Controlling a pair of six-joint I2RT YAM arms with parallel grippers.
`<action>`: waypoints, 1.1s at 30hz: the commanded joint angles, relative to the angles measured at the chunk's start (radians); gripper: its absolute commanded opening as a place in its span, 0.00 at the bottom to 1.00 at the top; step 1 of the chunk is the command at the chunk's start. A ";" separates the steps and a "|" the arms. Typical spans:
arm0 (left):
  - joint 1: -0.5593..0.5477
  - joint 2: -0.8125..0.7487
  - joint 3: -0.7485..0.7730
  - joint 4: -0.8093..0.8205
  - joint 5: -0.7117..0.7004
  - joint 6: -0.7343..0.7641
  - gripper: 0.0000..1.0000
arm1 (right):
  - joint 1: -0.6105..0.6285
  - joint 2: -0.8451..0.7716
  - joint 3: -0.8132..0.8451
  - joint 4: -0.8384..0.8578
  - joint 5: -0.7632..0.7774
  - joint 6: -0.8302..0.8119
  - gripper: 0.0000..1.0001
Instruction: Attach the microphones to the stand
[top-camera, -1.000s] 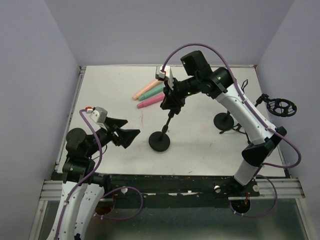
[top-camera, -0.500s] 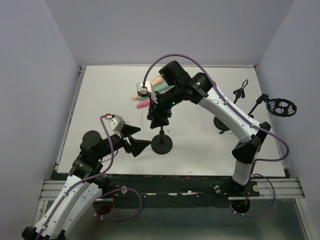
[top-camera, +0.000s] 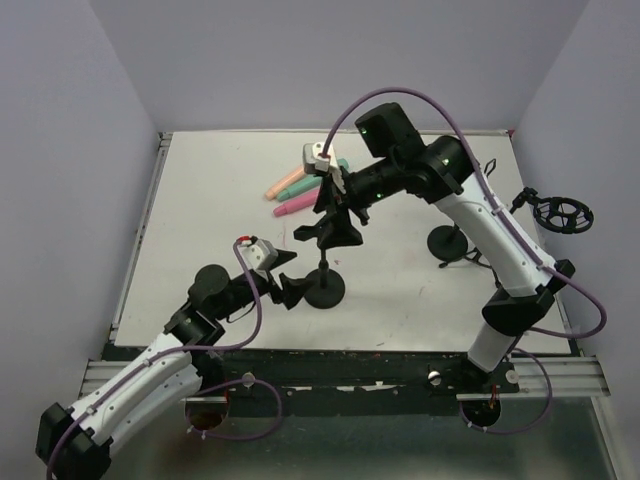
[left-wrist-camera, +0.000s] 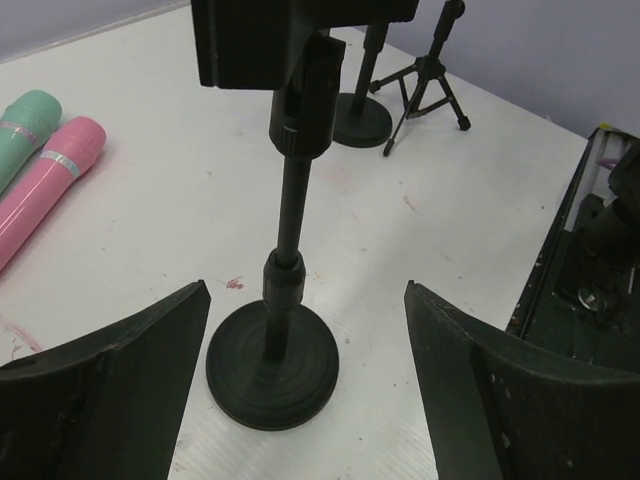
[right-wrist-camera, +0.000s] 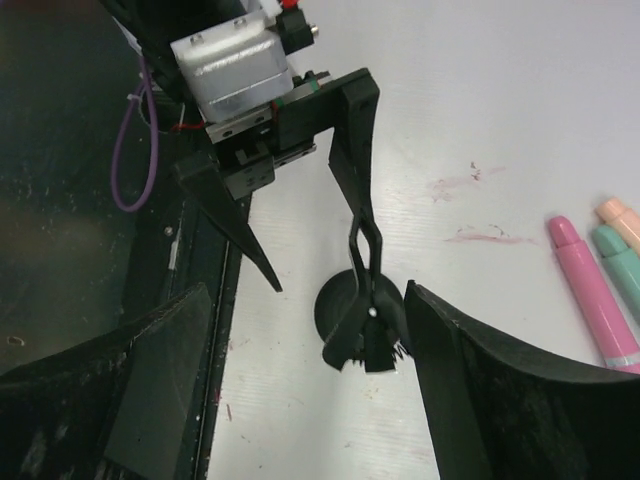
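Observation:
A black stand (top-camera: 324, 288) with a round base and a clip on top rises at the table's middle. My left gripper (top-camera: 290, 285) is open, close to the stand's pole, one finger to each side of it without touching. My right gripper (top-camera: 338, 205) hovers open above the stand's clip (right-wrist-camera: 365, 335), which hangs free between its fingers, nearer the right one. The three microphones lie side by side behind the stand: peach (top-camera: 285, 182), mint (top-camera: 310, 183) and pink (top-camera: 298, 204). The wrist views also catch the pink one (left-wrist-camera: 45, 185) (right-wrist-camera: 585, 290).
More black stands are at the right: a round-base one (top-camera: 445, 240), a tripod (left-wrist-camera: 430, 85) beside it, and a ring shock mount (top-camera: 562, 212) past the table's right edge. The table's front edge and dark frame (left-wrist-camera: 590, 250) lie just this side of my left gripper.
My right gripper, shut on the stand's top a second ago, has let go and opened above the clip. My left arm has reached right, bringing its open fingers close to the stand's pole.

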 joint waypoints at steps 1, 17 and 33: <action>-0.049 0.133 -0.013 0.224 -0.104 0.104 0.85 | -0.097 -0.052 0.032 -0.048 -0.056 -0.015 0.87; -0.126 0.467 -0.005 0.611 -0.118 0.167 0.61 | -0.419 -0.384 -0.615 0.231 -0.273 0.016 0.91; -0.138 0.602 0.085 0.705 -0.090 0.158 0.00 | -0.468 -0.473 -0.859 0.355 -0.322 -0.005 0.91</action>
